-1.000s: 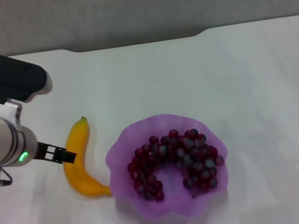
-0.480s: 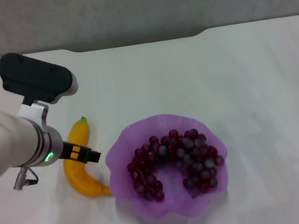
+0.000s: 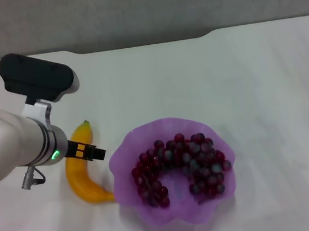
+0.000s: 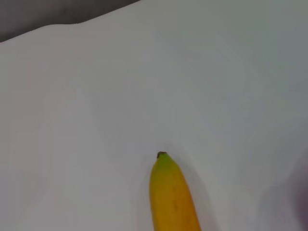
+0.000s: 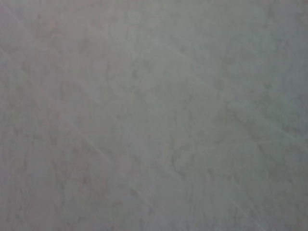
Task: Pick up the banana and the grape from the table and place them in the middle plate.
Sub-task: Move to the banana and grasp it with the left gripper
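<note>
The banana (image 3: 82, 183) lies on the white table (image 3: 235, 68), just left of the middle plate (image 3: 165, 125). The bunch of grapes (image 3: 179, 167) lies inside that purple plate. My left gripper (image 3: 88, 152) hangs over the banana's upper half, near the plate's left rim. The left wrist view shows the banana's green-tipped end (image 4: 171, 192) on the table. My right arm is out of the head view, and the right wrist view shows only a blank pale surface.
The table's far edge with its rounded cut-out (image 3: 143, 42) meets the grey wall. My left forearm (image 3: 8, 149) covers the table's left side. White tabletop lies open to the right of the plate.
My left arm has moved right, from beside the banana's left side to over the banana, close to the plate's rim. The banana, grapes and plate have not moved.
</note>
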You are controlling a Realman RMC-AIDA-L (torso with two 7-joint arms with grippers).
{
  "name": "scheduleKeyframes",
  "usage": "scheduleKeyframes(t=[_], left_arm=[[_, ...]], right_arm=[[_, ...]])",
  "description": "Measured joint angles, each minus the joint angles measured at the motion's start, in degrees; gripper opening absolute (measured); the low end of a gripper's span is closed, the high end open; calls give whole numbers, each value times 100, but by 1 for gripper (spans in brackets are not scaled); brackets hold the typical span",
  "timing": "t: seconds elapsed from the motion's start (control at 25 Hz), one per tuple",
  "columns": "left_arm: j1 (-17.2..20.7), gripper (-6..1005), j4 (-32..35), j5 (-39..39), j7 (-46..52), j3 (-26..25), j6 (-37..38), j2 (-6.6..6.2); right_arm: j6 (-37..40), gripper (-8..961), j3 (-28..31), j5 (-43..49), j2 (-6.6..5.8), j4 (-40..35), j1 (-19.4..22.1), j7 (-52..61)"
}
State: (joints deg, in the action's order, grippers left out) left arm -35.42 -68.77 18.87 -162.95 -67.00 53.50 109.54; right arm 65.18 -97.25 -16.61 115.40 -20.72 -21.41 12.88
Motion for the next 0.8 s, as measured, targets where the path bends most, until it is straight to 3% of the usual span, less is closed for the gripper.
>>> scheduleKeyframes(t=[0.24,0.52,0.8], left_arm=[[-50,895,286,-69,5,-47,-141,102],[-104,895,594,-599,11,-312,-258,372],[-128,896,763,-596,10,-393,-400,397]], right_arm=[[-2,904,-11,0,0,-10,-3,3],[-6,903,-75,0,0,-10,-4,4],[-6,903,-106,0,0,-8,-4,4]])
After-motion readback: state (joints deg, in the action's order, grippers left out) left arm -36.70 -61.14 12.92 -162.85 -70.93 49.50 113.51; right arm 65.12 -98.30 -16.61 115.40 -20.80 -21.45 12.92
